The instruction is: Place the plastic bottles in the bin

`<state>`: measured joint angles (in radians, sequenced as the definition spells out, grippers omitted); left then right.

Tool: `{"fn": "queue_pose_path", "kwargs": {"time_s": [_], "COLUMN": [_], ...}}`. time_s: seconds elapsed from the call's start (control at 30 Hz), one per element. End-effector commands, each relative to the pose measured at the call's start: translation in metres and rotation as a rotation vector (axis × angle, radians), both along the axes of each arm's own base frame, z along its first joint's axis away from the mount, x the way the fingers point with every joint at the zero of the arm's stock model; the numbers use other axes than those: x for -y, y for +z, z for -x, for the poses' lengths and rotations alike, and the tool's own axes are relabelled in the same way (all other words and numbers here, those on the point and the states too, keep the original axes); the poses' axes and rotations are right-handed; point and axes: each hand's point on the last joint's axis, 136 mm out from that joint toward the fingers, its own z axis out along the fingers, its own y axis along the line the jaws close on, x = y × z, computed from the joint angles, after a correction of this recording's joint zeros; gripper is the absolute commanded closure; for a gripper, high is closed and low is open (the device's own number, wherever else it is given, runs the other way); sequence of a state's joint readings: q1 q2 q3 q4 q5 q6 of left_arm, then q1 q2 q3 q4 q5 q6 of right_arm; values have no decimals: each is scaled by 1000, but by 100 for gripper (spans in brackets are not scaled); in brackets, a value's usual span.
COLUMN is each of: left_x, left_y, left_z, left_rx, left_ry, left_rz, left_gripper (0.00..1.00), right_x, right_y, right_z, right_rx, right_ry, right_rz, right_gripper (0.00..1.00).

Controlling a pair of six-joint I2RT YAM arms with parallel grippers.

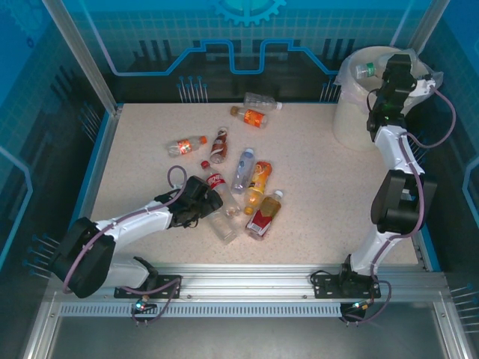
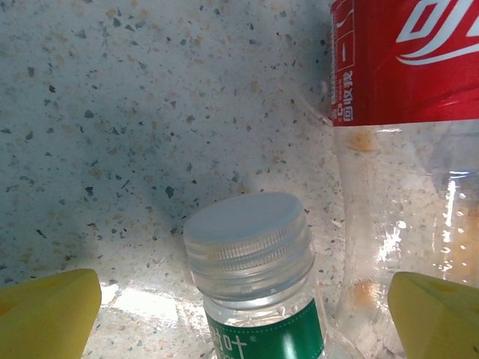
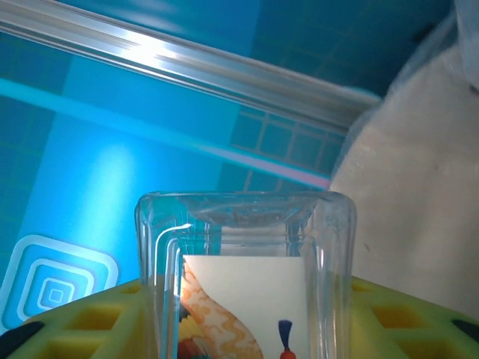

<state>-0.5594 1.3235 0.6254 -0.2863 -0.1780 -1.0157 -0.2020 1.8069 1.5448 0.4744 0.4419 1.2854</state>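
My left gripper (image 2: pixel 243 301) is open low over the table, its yellow fingers (image 2: pixel 46 314) on either side of a clear bottle with a green label and a pale cap (image 2: pixel 251 238). It is not touching the bottle. A red-labelled bottle (image 2: pixel 404 60) lies just to its right. In the top view my left gripper (image 1: pixel 199 202) sits at the left of the bottle cluster (image 1: pixel 247 179). My right gripper (image 1: pixel 392 78) hangs over the cream bin (image 1: pixel 352 120), opening around a square clear bottle with a white label (image 3: pixel 243 269). A green-labelled bottle (image 1: pixel 364 69) lies inside the bin.
Several bottles lie scattered on the speckled table: an orange-labelled one (image 1: pixel 185 144), a brown one (image 1: pixel 218 145), another orange one (image 1: pixel 249 117) and a clear one (image 1: pixel 262 100) near the back wall. The bin's bag rim (image 3: pixel 419 187) is close on my right gripper's right.
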Motion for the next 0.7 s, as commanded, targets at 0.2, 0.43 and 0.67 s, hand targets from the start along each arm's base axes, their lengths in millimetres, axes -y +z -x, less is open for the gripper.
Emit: {"fn": "queue_pose_path", "kwargs": {"time_s": [0.2,0.43,0.67], "left_x": [-1,-1,10], "left_y": [-4,-17,-29], "left_z": [-1,-3,-11], "left_rx": [-27,-49,-73], "left_ry": [-2,3,-8], "left_rz": [-34,-55,-36], "left_gripper": [1,1,1], "right_x": [-24,-50,-54], "right_y": [59,71,73], "right_z": [28,28,20], "right_rx": [-62,-160,-189], "right_ry": [-204,-248,-119], "right_rz": [422,659,691], "right_gripper": [45,42,44]}}
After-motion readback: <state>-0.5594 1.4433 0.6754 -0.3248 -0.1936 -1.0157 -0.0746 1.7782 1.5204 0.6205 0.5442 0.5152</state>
